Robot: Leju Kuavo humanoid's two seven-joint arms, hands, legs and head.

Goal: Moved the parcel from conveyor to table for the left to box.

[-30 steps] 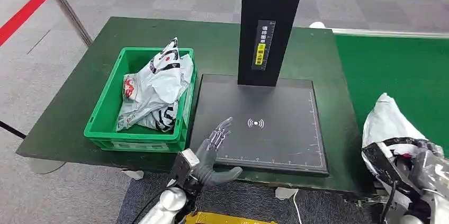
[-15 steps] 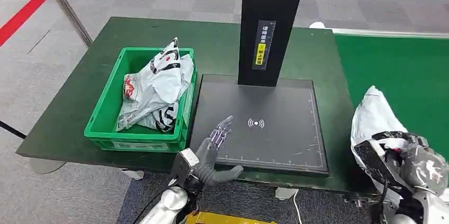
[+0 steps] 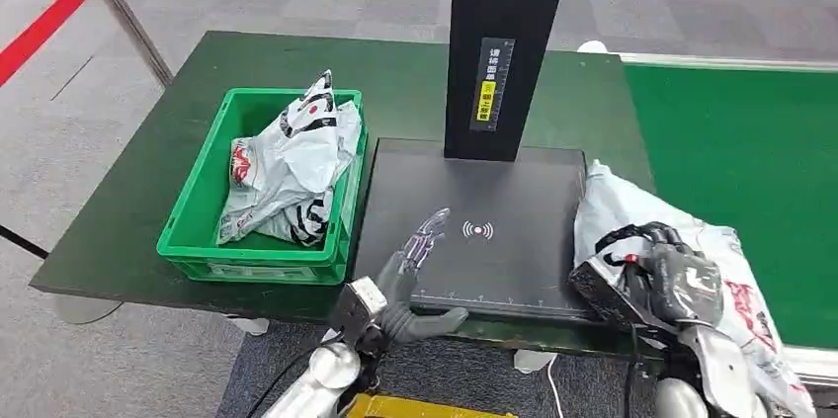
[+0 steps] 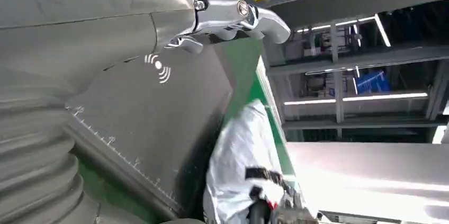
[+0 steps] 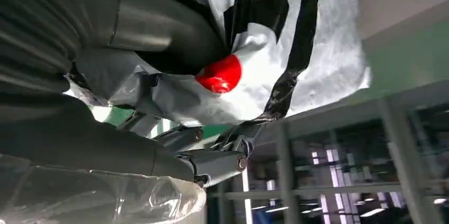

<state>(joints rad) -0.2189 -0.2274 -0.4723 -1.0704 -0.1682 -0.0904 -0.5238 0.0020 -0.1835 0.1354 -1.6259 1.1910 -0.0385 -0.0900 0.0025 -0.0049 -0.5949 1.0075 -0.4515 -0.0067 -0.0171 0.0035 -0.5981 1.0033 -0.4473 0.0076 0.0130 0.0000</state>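
Observation:
My right hand [image 3: 660, 275] grips a white plastic parcel [image 3: 632, 215] with black and red print, held at the right edge of the black scanner plate [image 3: 514, 201]. The right wrist view shows the parcel [image 5: 275, 38] pressed against the thumb and fingers [image 5: 212, 163]. My left hand [image 3: 410, 265] hovers open over the plate's near left corner, fingers spread and pointing away from me. In the left wrist view the left hand's fingers [image 4: 233, 17] reach over the plate [image 4: 153, 113], with the parcel [image 4: 243, 166] beyond it.
A green crate [image 3: 198, 210] holding several white parcels sits on the dark green table [image 3: 148, 181] left of the plate. A black scanner post [image 3: 504, 52] rises from the plate's far edge. The green conveyor [image 3: 751, 131] runs along the right. A red barrier rope [image 3: 40, 28] is far left.
My right hand has carried the parcel leftward from the conveyor side to the plate's right edge. The left hand has shifted slightly forward over the plate.

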